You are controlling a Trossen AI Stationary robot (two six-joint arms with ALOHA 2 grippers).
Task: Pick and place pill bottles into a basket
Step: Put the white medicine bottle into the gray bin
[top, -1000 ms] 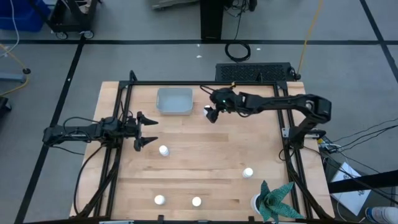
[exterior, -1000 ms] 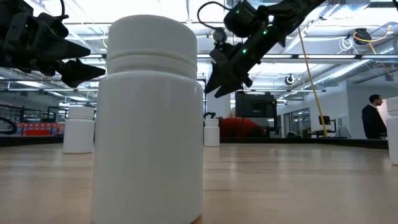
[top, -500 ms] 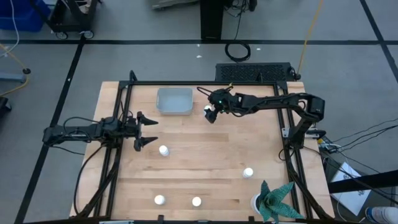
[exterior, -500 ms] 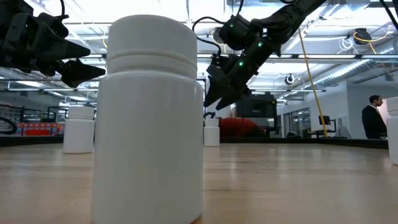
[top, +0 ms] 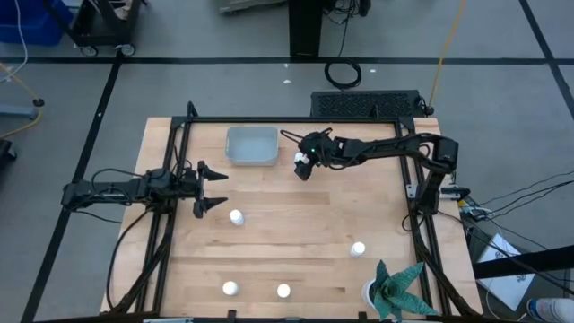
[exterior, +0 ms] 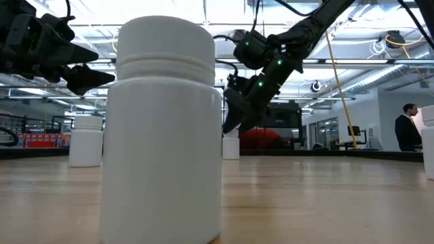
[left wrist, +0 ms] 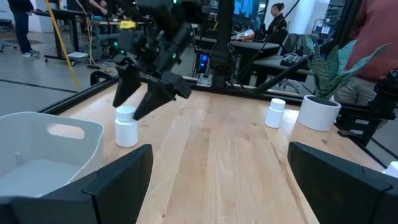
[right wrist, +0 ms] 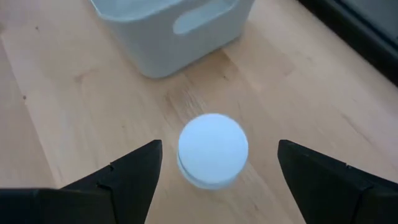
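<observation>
Right now my right gripper (top: 303, 167) hangs directly above one pill bottle (top: 300, 160) that stands just beside the basket (top: 252, 145), on the side toward the right arm. From the right wrist view I see that bottle's white cap (right wrist: 212, 148) centred between my two dark fingers (right wrist: 130, 174), which are spread wide on either side and not touching it. From the level camera the fingertips seem to sit a little above the cap, though the nearest bottle (exterior: 163, 129) fills much of that picture and I can't judge the gap well. The basket looks empty from the left wrist camera, as far as its visible corner (left wrist: 50, 149) tells me.

My left gripper (top: 208, 187) waits over the left side of the table (top: 296, 233), its jaws spread wide, holding nothing. A second bottle (top: 236, 217) stands near it on the wood. Two more, one (top: 230, 288) and another (top: 283, 290), stand close together near the table's front edge, and the fifth (top: 358, 248) is toward the right, near a white pot with a green plant (top: 387, 292) at the front right corner.
</observation>
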